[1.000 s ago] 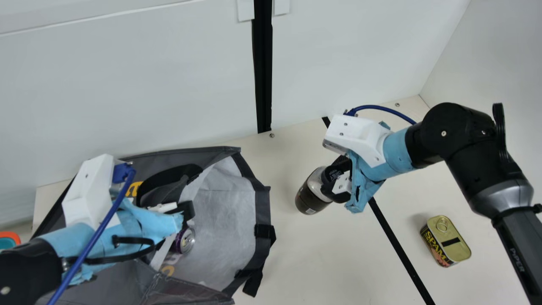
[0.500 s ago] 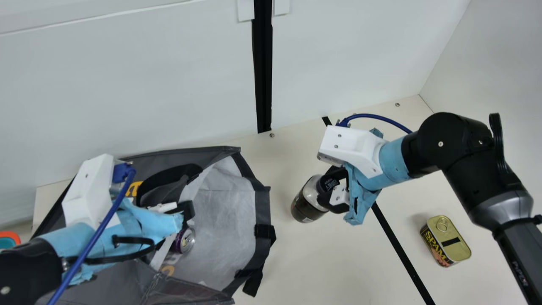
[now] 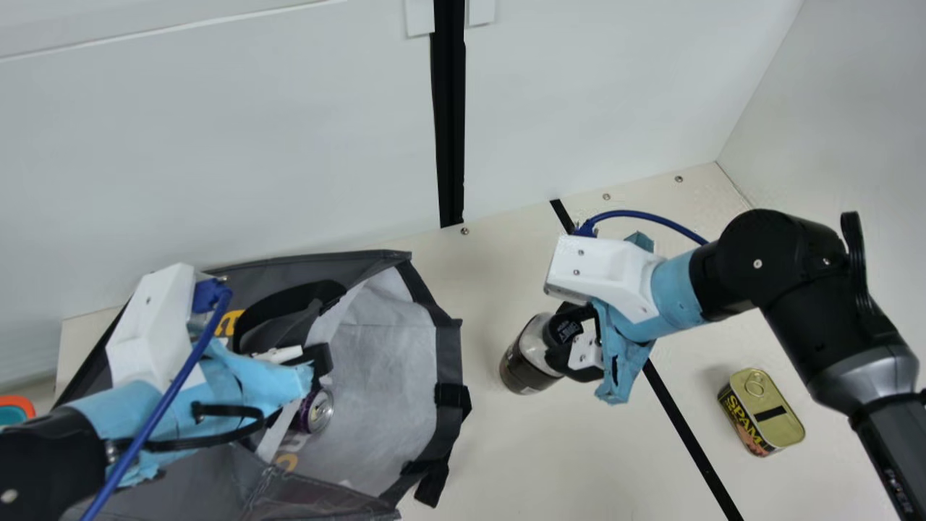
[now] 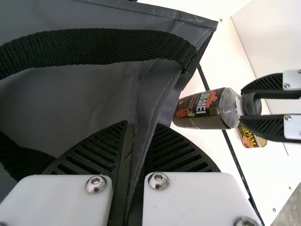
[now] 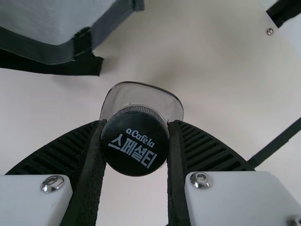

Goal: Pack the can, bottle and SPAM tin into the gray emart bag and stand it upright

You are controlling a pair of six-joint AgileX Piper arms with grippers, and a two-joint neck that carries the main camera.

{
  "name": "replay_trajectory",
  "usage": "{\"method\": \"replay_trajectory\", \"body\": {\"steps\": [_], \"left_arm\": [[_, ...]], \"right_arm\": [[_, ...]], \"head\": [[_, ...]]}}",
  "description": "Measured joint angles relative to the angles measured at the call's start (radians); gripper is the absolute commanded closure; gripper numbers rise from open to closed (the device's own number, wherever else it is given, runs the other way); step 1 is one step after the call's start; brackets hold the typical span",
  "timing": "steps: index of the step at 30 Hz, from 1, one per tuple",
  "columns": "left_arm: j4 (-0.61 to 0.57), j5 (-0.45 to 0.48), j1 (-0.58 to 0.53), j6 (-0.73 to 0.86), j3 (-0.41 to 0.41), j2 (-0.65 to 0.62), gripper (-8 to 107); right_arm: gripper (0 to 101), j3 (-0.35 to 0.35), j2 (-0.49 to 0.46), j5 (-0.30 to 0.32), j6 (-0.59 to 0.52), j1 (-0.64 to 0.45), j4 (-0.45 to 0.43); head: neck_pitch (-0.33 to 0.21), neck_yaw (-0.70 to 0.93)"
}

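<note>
The gray bag (image 3: 387,347) lies on its side at the left, its mouth facing right, with the purple can (image 3: 316,411) inside. My left gripper (image 3: 315,362) is at the bag's mouth; in the left wrist view my left gripper (image 4: 136,155) is shut on a fold of the bag's fabric (image 4: 155,108). To the right of the mouth, my right gripper (image 3: 575,340) holds the dark bottle (image 3: 524,362) by its cap, the base tilted toward the bag. In the right wrist view my right gripper (image 5: 135,146) pinches the black cap (image 5: 135,141). The SPAM tin (image 3: 763,412) stands at the right.
A black strip (image 3: 691,434) crosses the cream table (image 3: 521,463) between bottle and tin. A strap end (image 3: 432,483) hangs from the bag's mouth onto the table. White walls (image 3: 289,145) rise behind, and an orange-rimmed item (image 3: 18,405) is at the left edge.
My right arm has moved toward the table's front with the bottle in its gripper. My left arm, the bag, the can and the tin have kept still.
</note>
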Motion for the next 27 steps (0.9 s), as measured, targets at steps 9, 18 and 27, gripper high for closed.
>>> {"method": "replay_trajectory", "body": {"steps": [9, 18, 27], "left_arm": [[0.0, 0.0, 0.0, 0.0, 0.0, 0.0, 107], [0.0, 0.0, 0.0, 0.0, 0.0, 0.0, 107], [0.0, 0.0, 0.0, 0.0, 0.0, 0.0, 107]], "right_arm": [[101, -0.016, -0.049, 0.001, 0.071, 0.087, 0.024], [101, -0.058, -0.09, 0.003, 0.142, 0.164, 0.033], [101, -0.115, -0.122, 0.003, 0.227, 0.258, 0.033]], "head": [[0.0, -0.002], [0.0, -0.002], [0.0, -0.002]]}}
